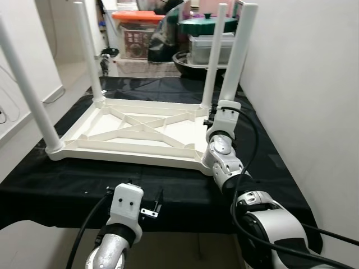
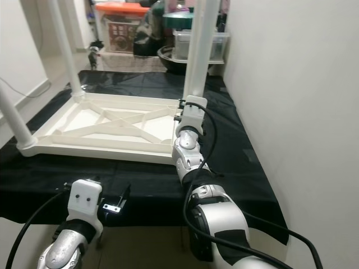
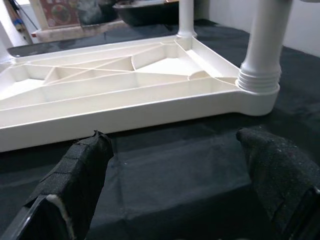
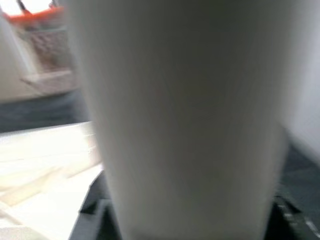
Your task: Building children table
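The white table top (image 1: 134, 134) lies upside down on the black cloth (image 1: 168, 193), ribbed underside up; four white legs stand upright from its corners: near-left leg (image 1: 28, 92), far-left leg (image 1: 88, 56), far-right leg (image 1: 215, 56), near-right leg (image 1: 240, 53). Judged from this, assembly is nearly complete; what appears left is seating or tightening the near-right leg, then turning the table onto its feet.

The right gripper (image 1: 220, 115) is partway up the near-right leg; in the right wrist view the leg (image 4: 180, 120) sits very close between dark finger shapes at the lower corners, so the fingers appear closed around it, though contact itself is blurred. The threaded collar of that leg meets the corner socket in the left wrist view (image 3: 258, 82); whether it is fully home cannot be told.

The left gripper (image 3: 175, 185) hovers low over the cloth just in front of the table top's near edge; its fingers (image 3: 80, 170) are spread wide and hold nothing.

Surroundings: a white wall (image 1: 303, 84) runs close along the right side, near the right arm and the leg; beyond the table top stand a green lidded pot (image 1: 207, 25), a clear container (image 1: 210, 47) under it, and an orange-lidded bin (image 1: 137, 33). The wall leaves little room for flipping the table to that side; the clutter crowds the far edge.
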Motion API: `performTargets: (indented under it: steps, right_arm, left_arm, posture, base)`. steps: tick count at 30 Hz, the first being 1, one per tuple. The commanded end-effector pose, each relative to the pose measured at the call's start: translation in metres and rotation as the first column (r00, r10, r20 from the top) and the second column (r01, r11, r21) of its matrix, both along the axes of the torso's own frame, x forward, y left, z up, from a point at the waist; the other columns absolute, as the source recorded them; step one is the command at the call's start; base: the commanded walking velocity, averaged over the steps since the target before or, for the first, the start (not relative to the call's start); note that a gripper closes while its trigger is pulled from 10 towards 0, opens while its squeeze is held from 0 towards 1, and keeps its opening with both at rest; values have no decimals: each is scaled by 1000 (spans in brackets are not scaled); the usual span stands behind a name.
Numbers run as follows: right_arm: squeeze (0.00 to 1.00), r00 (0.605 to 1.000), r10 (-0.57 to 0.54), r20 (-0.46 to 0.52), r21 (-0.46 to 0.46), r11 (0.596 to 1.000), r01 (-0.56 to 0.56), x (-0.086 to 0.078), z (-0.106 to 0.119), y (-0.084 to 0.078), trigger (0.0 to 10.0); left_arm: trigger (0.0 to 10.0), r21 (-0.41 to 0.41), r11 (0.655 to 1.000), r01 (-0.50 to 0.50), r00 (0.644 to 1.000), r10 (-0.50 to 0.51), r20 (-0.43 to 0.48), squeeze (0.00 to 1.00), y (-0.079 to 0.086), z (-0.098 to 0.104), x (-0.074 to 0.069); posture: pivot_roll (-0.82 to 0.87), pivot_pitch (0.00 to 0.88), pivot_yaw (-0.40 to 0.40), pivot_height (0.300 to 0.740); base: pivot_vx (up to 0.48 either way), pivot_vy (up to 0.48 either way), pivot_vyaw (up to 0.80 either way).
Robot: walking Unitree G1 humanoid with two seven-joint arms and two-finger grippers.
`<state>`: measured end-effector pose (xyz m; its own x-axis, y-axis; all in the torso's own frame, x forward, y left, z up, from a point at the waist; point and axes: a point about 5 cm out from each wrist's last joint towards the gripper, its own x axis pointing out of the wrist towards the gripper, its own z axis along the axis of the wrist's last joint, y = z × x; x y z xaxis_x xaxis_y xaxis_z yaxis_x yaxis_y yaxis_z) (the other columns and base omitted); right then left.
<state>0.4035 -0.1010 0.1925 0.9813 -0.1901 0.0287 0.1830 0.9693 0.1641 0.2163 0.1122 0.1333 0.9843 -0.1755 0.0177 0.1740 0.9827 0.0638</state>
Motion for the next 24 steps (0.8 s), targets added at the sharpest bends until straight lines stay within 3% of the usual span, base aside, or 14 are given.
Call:
performTargets:
  steps: [1, 2, 3, 11, 13, 14, 15, 16, 17, 19, 20, 21, 22, 24]
  right_arm:
    - [1000, 998, 59, 29, 30, 998, -60, -1, -1, 2, 10000]
    - [996, 989, 128, 68, 37, 991, -131, 1, 4, 3, 10000]
    - [0, 973, 209, 94, 54, 975, -215, 2, 8, 5, 10000]
    - [0, 882, 440, 170, 0, 895, -447, 4, 20, -2, 10000]
    - [0, 751, 638, 169, 37, 757, -652, 3, 23, -1, 10000]
    - [0, 751, 638, 169, 37, 757, -652, 3, 23, -1, 10000]
    - [0, 662, 733, 156, 45, 664, -746, 0, 22, 1, 10000]
    - [0, 524, 842, 130, 28, 525, -851, -6, 18, 4, 10000]
    - [0, 524, 842, 130, 28, 525, -851, -6, 18, 4, 10000]
    - [0, 218, 973, 72, 23, 217, -976, -20, 11, 6, 10000]
    - [0, 218, 973, 72, 23, 217, -976, -20, 11, 6, 10000]
    - [0, 125, 990, 58, 22, 124, -992, -25, 9, 6, 10000]
    - [0, 125, 990, 58, 22, 124, -992, -25, 9, 6, 10000]
    - [0, 51, 998, 33, 13, 51, -999, -27, 10, 9, 10000]
  left_arm:
    - [10000, 9, 1000, -9, 1000, 9, -26, 0, 2, -6, 0]
    - [10000, 9, 1000, -9, 1000, 10, -26, 0, 2, -6, 0]
    - [10000, 9, 1000, -10, 1000, 10, -25, 0, 2, -6, 0]
    - [10000, 7, 1000, -12, 1000, 12, -26, 0, 2, -6, 0]
    - [10000, 10, 1000, -13, 1000, 13, -27, 0, 3, -6, 1]
    - [10000, 10, 1000, -13, 1000, 13, -27, 0, 3, -6, 1]
    - [10000, 11, 1000, -13, 1000, 13, -27, 0, 4, -6, 1]
    - [10000, 8, 1000, -11, 1000, 11, -22, 0, 3, -6, 1]
    - [10000, 8, 1000, -11, 1000, 11, -22, 0, 3, -6, 1]
    - [10000, 2, 1000, -18, 1000, 18, -16, 0, 4, -5, 2]
    - [10000, 2, 1000, -18, 1000, 18, -16, 0, 4, -5, 2]
    - [10000, 1, 1000, -21, 1000, 21, -14, 0, 4, -5, 2]
    - [10000, 1, 1000, -21, 1000, 21, -14, 0, 4, -5, 2]
    - [10000, 3, 1000, -24, 1000, 24, -17, 0, 5, -6, 2]
  posture:
    - [-56, 1, -1, 734]
    - [-58, 2, -1, 734]
    - [-58, 2, -1, 734]
    - [-54, 0, 8, 734]
    - [-35, 0, 15, 734]
    - [-35, 0, 15, 734]
    - [-18, 0, 22, 734]
    - [-6, 0, 13, 734]
    - [-6, 0, 13, 734]
    - [-1, 0, 0, 734]
    - [-1, 0, 0, 734]
    - [-1, 0, 0, 734]
    - [-1, 0, 0, 734]
    - [0, 0, -2, 734]
  base:
    - [0, 0, 0]
    - [0, 0, 0]
    - [0, 0, 0]
    - [0, 0, 0]
    - [0, 0, 0]
    - [0, 0, 0]
    - [0, 0, 0]
    - [0, 0, 0]
    - [0, 0, 0]
    - [0, 0, 0]
    - [0, 0, 0]
    - [0, 0, 0]
    - [0, 0, 0]
    - [0, 0, 0]
